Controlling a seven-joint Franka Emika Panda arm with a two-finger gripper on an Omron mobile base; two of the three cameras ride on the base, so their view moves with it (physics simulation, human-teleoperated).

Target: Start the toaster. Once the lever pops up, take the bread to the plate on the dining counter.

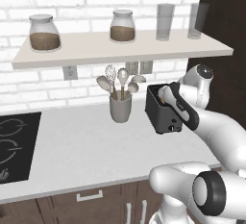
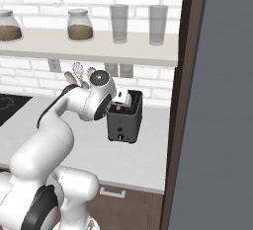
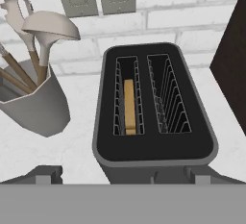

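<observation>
The gripper (image 2: 121, 97) is held with its fingers spread wide and nothing between them, poised directly above the toaster (image 3: 153, 107) and looking down into it. Just below the fingertips lies the toaster's near front edge; the lever itself cannot be made out from the hand view, and in the base views only a light marking is seen low on the front face. The coming move is judged to turn on this: the front face, where the lever would be pressed, lies below and slightly toward the hand's own side, so a short downward reach along that face is called for, not a reach into the slots. Beyond the fingertips, the two slots run away from the gripper lengthwise. The bread (image 3: 129, 105) is seated upright in the left slot, its long edge along the slot. Farther off to the left stands the utensil cup (image 3: 33, 105), and behind it the brick wall (image 3: 182, 18).
</observation>
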